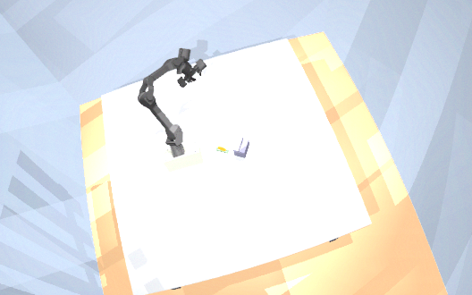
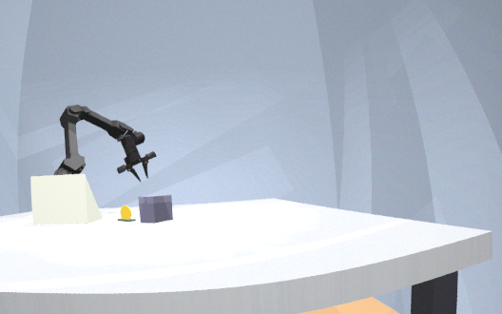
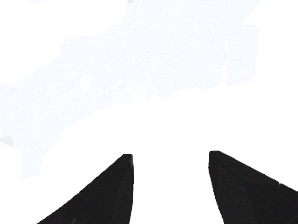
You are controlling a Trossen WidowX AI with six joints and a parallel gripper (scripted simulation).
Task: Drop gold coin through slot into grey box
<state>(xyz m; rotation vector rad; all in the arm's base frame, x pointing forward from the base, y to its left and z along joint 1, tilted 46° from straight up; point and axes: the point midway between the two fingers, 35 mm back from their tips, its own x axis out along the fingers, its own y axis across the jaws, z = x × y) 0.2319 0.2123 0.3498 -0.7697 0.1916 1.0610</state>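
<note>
The gold coin (image 1: 221, 148) (image 2: 125, 211) stands on its edge in the shallow dark-green holder (image 2: 126, 220) on the white table top. The closed grey box (image 1: 241, 148) (image 2: 155, 208) stands right beside it, on the side away from the arm's base. My gripper (image 1: 189, 77) (image 2: 142, 177) (image 3: 171, 161) hangs in the air well above the table, off to the side of the box and coin, with its fingers pointing down. The fingers stand partly apart with nothing between them. The wrist view shows only white table between the two dark fingers; the coin and the box do not show in it.
The arm's base sits on a cream block (image 1: 183, 160) (image 2: 62, 199) close to the coin's other side. The white table top (image 1: 250, 210) (image 2: 285, 228) spreads wide around the objects, with an orange floor (image 1: 402, 250) beyond its edges.
</note>
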